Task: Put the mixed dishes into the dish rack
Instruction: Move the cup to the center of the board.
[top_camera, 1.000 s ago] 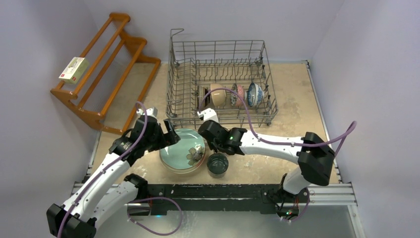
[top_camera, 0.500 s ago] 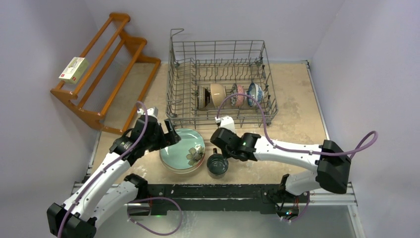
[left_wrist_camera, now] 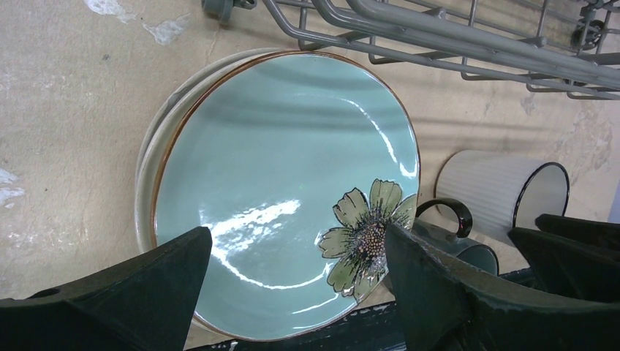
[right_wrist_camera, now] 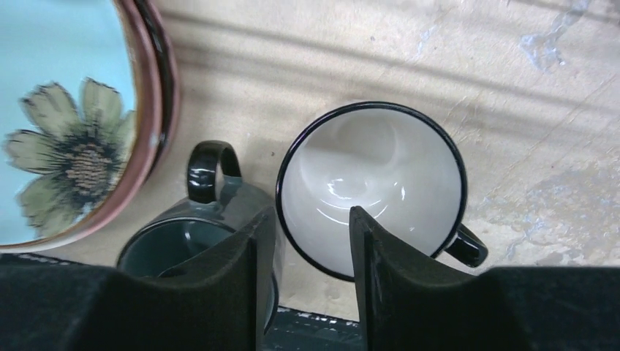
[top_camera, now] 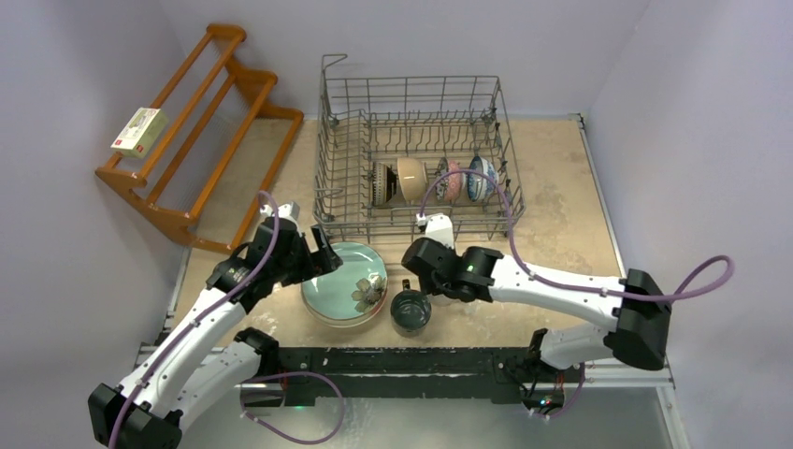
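On the left, the left arm (top_camera: 215, 309) has not moved in the last second. Its jaws are spread wide and hold nothing, poised over the far-left rim of the mint green plate (left_wrist_camera: 278, 183), which tops a stack lying flat on the tabletop (top_camera: 561, 187) just in front of the dish rack (top_camera: 325, 178). Just right of the stack stands the dark teal mug (top_camera: 410, 311), and touching or nearly touching it is the white mug (right_wrist_camera: 365, 175), both upright. The change is on the right: the right arm (top_camera: 552, 281) has swung its elbow outward and drawn back from the rack front. Its jaws, clenched a second ago, are now parted, one finger over the white mug's inside and the other outside its wall, grasping nothing yet. That looks like the set-up for picking up the white mug. Four bowls (top_camera: 430, 180) already stand in the rack, so the plates and both mugs remain to load.
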`<control>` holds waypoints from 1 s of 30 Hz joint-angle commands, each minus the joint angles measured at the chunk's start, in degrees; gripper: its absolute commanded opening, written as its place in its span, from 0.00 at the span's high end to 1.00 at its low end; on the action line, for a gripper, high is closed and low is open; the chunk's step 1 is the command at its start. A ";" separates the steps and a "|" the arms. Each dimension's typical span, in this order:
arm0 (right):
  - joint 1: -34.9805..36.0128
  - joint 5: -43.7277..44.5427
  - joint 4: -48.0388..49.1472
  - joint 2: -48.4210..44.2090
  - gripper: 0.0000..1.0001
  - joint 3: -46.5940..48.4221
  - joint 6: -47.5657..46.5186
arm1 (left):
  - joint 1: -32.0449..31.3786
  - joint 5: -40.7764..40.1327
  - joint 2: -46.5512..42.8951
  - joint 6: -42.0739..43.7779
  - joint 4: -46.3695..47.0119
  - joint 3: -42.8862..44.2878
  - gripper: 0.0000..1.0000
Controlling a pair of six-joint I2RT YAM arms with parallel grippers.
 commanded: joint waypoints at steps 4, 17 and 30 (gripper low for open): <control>0.21 -1.51 1.60 -8.06 0.49 2.55 -2.71 | 0.25 1.61 -0.70 1.18 2.40 -0.31 0.13; 0.26 -7.94 4.27 -6.51 0.28 0.70 -11.70 | 0.24 2.34 -0.93 1.35 2.93 -0.71 0.13; 0.23 -10.89 4.43 -0.84 0.30 -0.29 -14.29 | 0.20 2.69 -0.70 1.45 3.42 -0.93 0.13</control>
